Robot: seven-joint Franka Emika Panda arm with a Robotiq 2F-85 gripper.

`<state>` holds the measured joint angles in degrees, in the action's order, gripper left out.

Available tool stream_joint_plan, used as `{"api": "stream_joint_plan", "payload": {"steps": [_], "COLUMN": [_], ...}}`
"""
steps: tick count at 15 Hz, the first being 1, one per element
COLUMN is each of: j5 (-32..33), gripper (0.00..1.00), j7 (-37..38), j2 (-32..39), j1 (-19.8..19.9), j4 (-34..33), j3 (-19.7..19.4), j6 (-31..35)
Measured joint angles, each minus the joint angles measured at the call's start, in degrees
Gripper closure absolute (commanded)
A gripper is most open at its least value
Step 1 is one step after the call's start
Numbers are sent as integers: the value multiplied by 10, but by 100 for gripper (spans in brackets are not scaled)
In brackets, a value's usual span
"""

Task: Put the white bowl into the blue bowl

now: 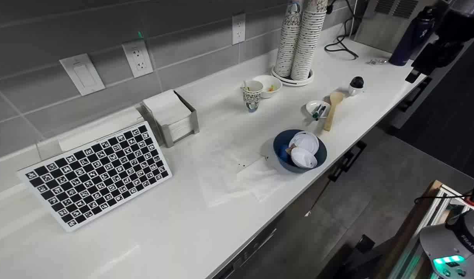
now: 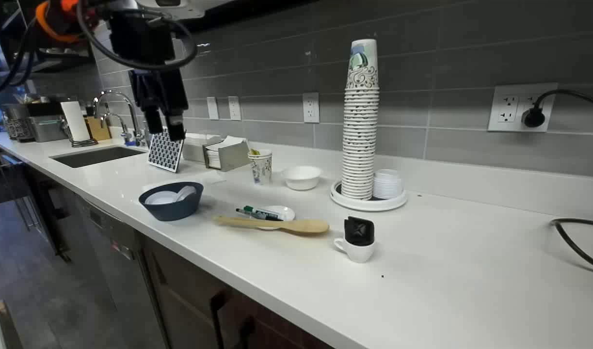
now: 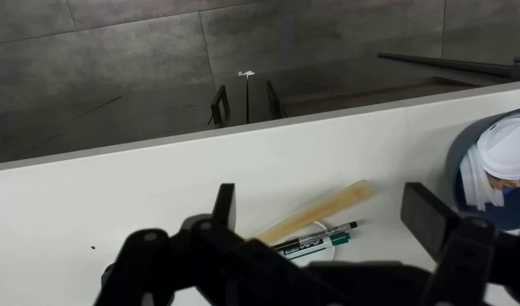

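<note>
The white bowl (image 1: 276, 92) stands near the back wall behind a patterned paper cup, with small yellow-orange bits inside. It also shows in an exterior view (image 2: 302, 180), upright; I do not see it in the wrist view. The blue bowl (image 1: 285, 135) stands near the counter's front edge, holding white lids and other bits. It also shows in an exterior view (image 2: 172, 211) and at the right edge of the wrist view (image 3: 459, 144). My gripper (image 3: 323, 206) is open and empty, above the counter, over the wooden spoon and pens; it shows in an exterior view (image 2: 165, 128).
A wooden spoon (image 2: 296, 227) and a small white dish (image 2: 281, 212) with pens lie near the blue bowl. A white cup (image 2: 359, 251) holds a black object. Tall paper cup stacks (image 1: 300, 42) stand on a round tray. A napkin holder (image 1: 178, 124) and a checkered board (image 1: 97, 176) stand farther along.
</note>
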<state>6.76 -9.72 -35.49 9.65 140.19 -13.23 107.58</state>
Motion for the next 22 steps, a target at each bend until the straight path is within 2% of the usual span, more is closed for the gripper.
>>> {"api": "stream_joint_plan", "payload": {"steps": [15, 18, 22], "j5": [-7, -48, -112], "gripper": [0, 0, 0], "j7": [3, 36, 121], "j2": [1, 30, 153], "j1": [-1, -13, -27], "j4": [0, -8, -55], "j3": [0, 7, 24], "j6": [5, 70, 186]}}
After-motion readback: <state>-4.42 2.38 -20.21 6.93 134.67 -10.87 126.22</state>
